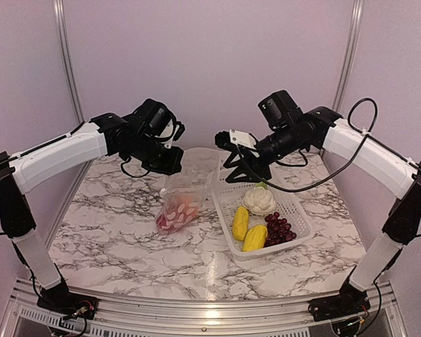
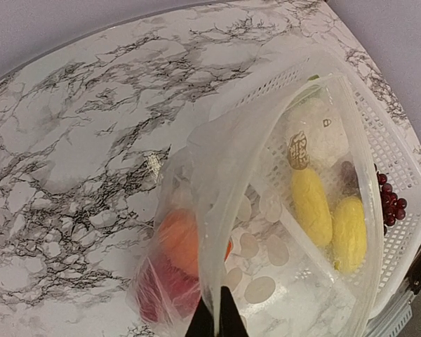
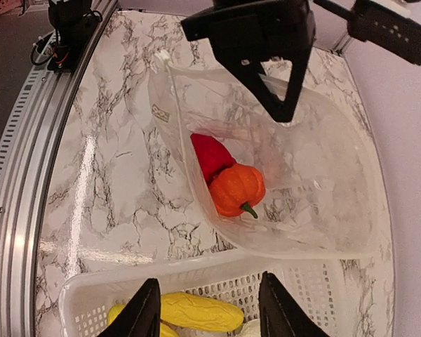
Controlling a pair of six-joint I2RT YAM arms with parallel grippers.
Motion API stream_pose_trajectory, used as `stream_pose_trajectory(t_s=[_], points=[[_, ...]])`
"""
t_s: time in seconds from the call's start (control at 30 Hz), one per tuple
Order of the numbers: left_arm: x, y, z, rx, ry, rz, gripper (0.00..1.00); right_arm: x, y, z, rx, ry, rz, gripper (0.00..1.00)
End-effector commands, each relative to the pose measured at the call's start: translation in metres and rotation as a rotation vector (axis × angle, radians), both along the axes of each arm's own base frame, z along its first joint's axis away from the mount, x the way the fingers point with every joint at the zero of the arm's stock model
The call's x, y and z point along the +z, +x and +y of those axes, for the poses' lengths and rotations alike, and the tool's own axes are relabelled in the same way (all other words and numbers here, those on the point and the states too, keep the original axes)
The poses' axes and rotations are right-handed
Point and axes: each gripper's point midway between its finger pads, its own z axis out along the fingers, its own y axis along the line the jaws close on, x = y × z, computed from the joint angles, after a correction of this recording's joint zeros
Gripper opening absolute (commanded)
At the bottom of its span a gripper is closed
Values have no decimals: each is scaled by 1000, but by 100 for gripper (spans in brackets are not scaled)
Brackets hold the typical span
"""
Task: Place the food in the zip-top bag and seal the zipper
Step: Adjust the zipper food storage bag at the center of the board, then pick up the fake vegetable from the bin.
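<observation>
Bag update: zip-top bag [image 1: 184,200] sits mid-desk [image 1: 112,232], just left of the basket [image 1: 303,219], mouth edge pinched up in the closed left tool [image 2: 214,319]. Red pepper [image 3: 209,156] and pumpkin [image 3: 236,189] are inside. Meanwhile the right tool [image 3: 209,309] hovers half open over the basket's far side. Cauliflower [image 1: 259,201], yellow pieces [image 1: 241,222] and grapes [image 1: 279,229] lie in the basket.
</observation>
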Motion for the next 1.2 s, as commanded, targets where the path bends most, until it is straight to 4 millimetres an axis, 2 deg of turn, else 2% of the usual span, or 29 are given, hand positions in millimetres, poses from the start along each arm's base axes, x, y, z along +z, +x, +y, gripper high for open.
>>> stream_pose_trajectory(t_s=[0.0, 0.13, 0.27, 0.37, 0.53, 0.67, 0.9, 1.03, 1.17], points=[[15, -1, 5, -2, -25, -43, 0, -19, 22, -45, -153, -18, 78, 45], [19, 0, 3, 0, -39, -51, 0, -58, 64, -87, -362, -87, 82, 49], [22, 2, 2, 13, -53, -55, 0, -96, 107, -123, -581, -193, 8, 73], [22, 2, 1, 12, -58, -49, 0, -109, 121, -133, -623, -236, -73, 76], [18, 2, 1, 18, -51, -40, 0, -128, 121, -130, -577, -290, -132, 76], [18, 2, 5, 33, -43, -41, 0, -155, 116, -130, -576, -423, -236, 79], [20, 2, 7, 38, -41, -47, 0, -176, 113, -129, -643, -529, -387, 98], [20, 2, 8, 39, -37, -47, 0, -191, 106, -130, -642, -588, -419, 99], [18, 4, 7, 40, -36, -44, 0, -210, 108, -134, -653, -638, -451, 99]])
